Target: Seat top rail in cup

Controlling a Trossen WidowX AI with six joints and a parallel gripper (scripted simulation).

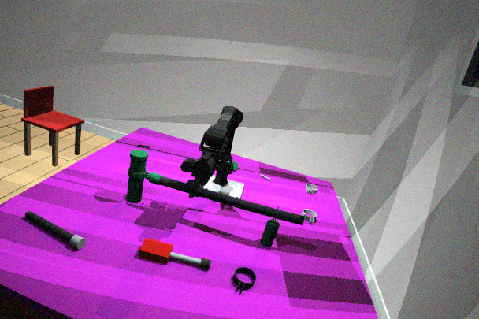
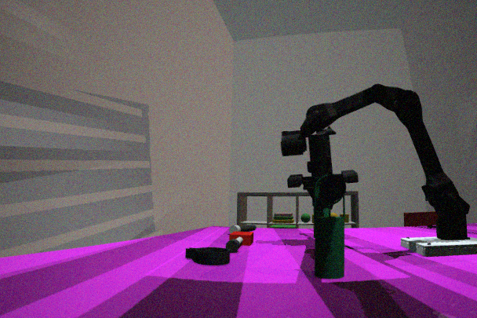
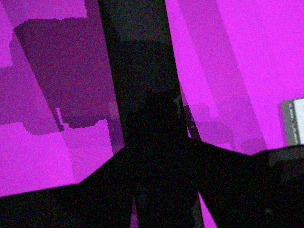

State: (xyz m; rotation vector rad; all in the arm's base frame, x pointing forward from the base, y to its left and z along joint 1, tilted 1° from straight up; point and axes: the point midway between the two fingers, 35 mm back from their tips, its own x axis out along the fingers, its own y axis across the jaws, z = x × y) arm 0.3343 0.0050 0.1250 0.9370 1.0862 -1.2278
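Note:
The black rail (image 1: pixel 252 205) (image 2: pixel 333 192) (image 3: pixel 142 60) runs over the table, nearly level. My gripper (image 1: pixel 194 189) is shut on it, nearer the big post; the wrist view shows the dark fingers against the rail. The rail's left end meets the mouth of the green cup (image 1: pixel 154 177) and its tip is hidden inside; how deep it sits I cannot tell. The cup hangs from the band (image 1: pixel 136 175) on the upright big green post (image 1: pixel 135 190), a little below the post cap (image 1: pixel 139 153). The rail's other end passes through the thin loop above the short green post (image 1: pixel 269 233) (image 2: pixel 329 248).
In front lie a black bar with a grey end (image 1: pixel 51 228), a red block with a grey rod (image 1: pixel 156 250) (image 2: pixel 242 237) and a black ring clamp (image 1: pixel 233 278) (image 2: pixel 212 256). Two pale ring clamps lie at the right. The arm's white base (image 1: pixel 235 188) (image 2: pixel 447 248) is behind the rail.

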